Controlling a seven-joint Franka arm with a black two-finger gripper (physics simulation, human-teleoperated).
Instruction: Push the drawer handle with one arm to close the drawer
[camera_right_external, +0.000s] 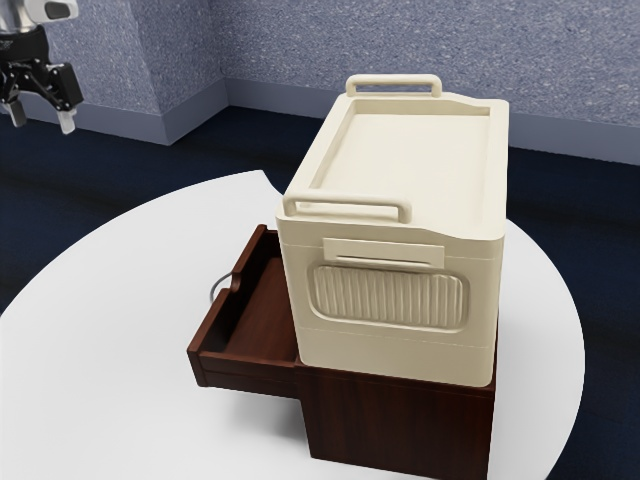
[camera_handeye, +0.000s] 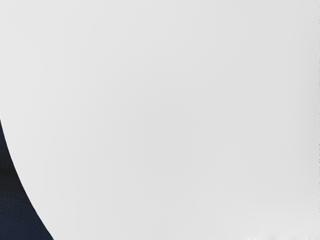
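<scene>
Dark red-brown wood, drawer (camera_right_external: 265, 312) pulled well out of cabinet (camera_right_external: 395, 420), toward the exterior view's left. Thin grey curved handle (camera_right_external: 213, 287) on the drawer's outer front, partly hidden behind that panel. Cabinet on round white counter (camera_right_external: 100, 310), cream box (camera_right_external: 400, 345) on top of it.

Gripper (camera_right_external: 42, 118) up at the exterior view's far left, well apart from the handle; fingers (camera_right_external: 67, 122) spread, nothing between them.

Handling, judged by looks: drawer stiff, moderate weight, should slide on runners. Handle probably metal: rigid, smooth, narrow, so a fingertip could slide off. No grip needed. Press at the handle's middle, or on the front panel right beside it, square to the front, toward the exterior view's right. Off-centre push may rack the drawer; too hard may shift the cabinet. Nothing looks fragile.

Labels: no brand or writing readable on drawer, handle or cabinet. Cream box has a raised plate (camera_right_external: 346, 248) with a slot, above a ribbed panel (camera_right_external: 388, 296); no lettering I can make out.
</scene>
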